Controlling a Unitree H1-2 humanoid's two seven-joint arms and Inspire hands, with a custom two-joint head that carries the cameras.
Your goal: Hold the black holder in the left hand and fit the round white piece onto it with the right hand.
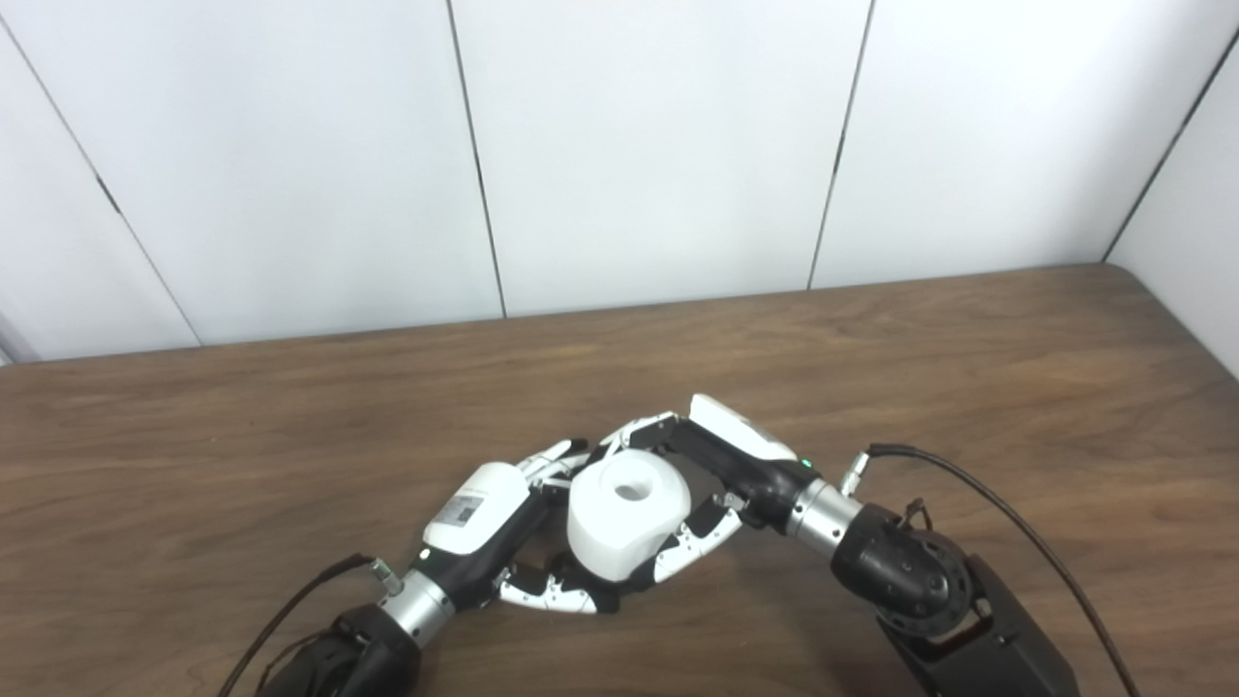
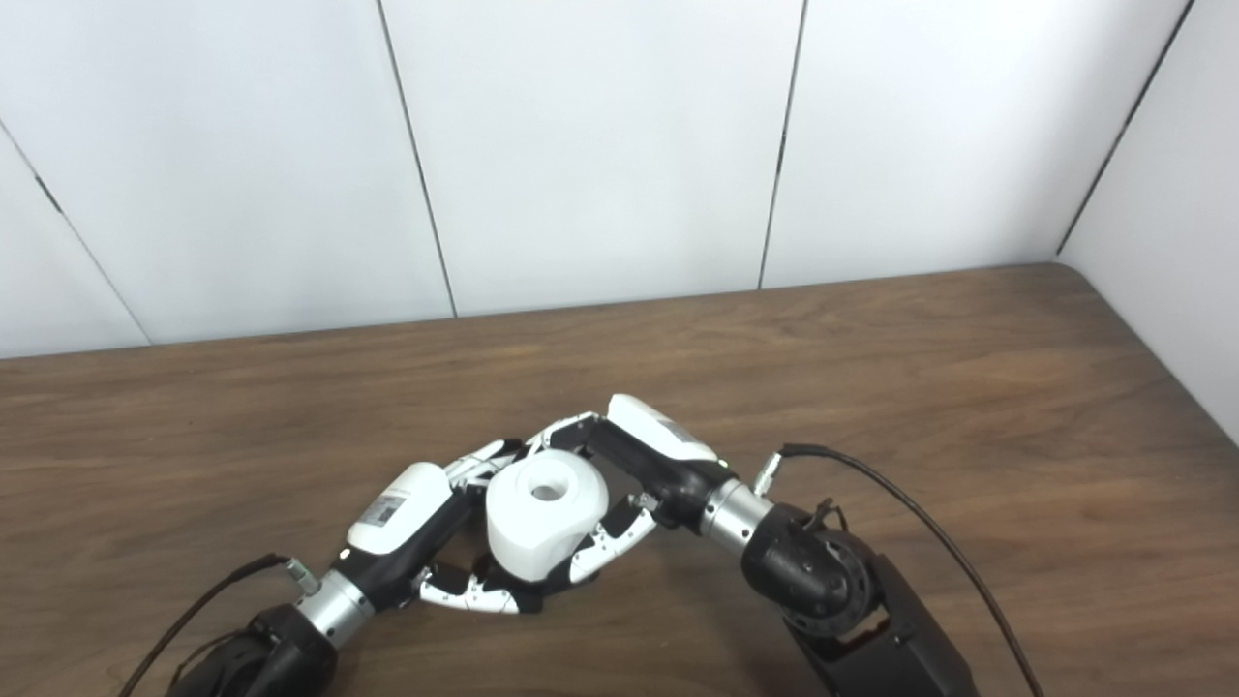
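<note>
Looking at the lower middle of the frame, you have both hands meeting around the round white plastic piece with a hole in its top face (image 1: 627, 513). Your left robot hand (image 1: 503, 528) comes in from the lower left with its fingers curled beneath and beside the piece; the black holder itself is hidden there, so you cannot confirm it, though the curl suggests a grip on something. Your right robot hand (image 1: 716, 474) reaches in from the right, fingers wrapped over the far side and thumb along the near side, holding the white piece. The piece stands roughly upright, hole facing up, just above the brown wooden worktop (image 1: 968, 387). Its bore axis runs vertically, so the seating probably depends on pressing straight down toward your left palm.
</note>
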